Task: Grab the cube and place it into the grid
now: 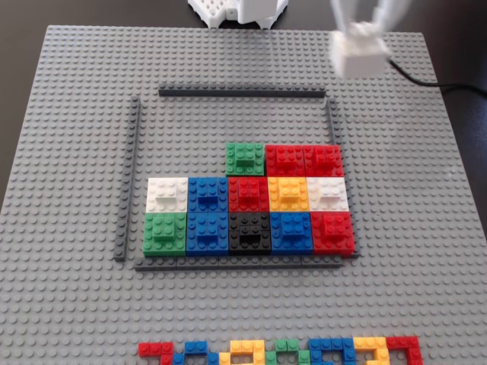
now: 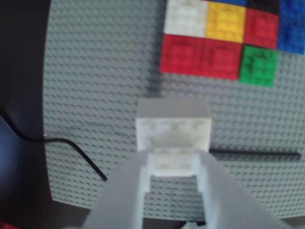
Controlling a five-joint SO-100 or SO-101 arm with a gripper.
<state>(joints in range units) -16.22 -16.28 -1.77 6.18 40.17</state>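
Two pale fingers (image 2: 133, 191) fill the bottom of your wrist view, and between them the gripper (image 2: 174, 169) is clamped on the raised top brick of the cube (image 2: 172, 128). So you hold the white block by its small cap, not by its wide body, and it hangs in the air above the grey baseplate (image 2: 95, 95). That is a thin purchase: a jolt or a quick wrist turn could twist the block askew or shake it loose.

Just past the cube in the wrist view lies a dark strip (image 2: 257, 153) of the grid frame, and beyond it the red, green, yellow and white blocks. In the fixed view the cube (image 1: 359, 53) sits blurred at the upper right, outside the grid (image 1: 242, 93) and beyond its top strip.

Inside, the two lower rows are full. The third row holds a green block (image 1: 245, 158) and two red blocks (image 1: 304, 160), leaving open floor to the left of the green and across the top.

If you come down too early, you catch the frame strip. If you drift, you land on a neighbouring block or ride its edge, and the studs do not seat. The black cable (image 1: 437, 82) trails near the board's right edge and could snag as you swing.
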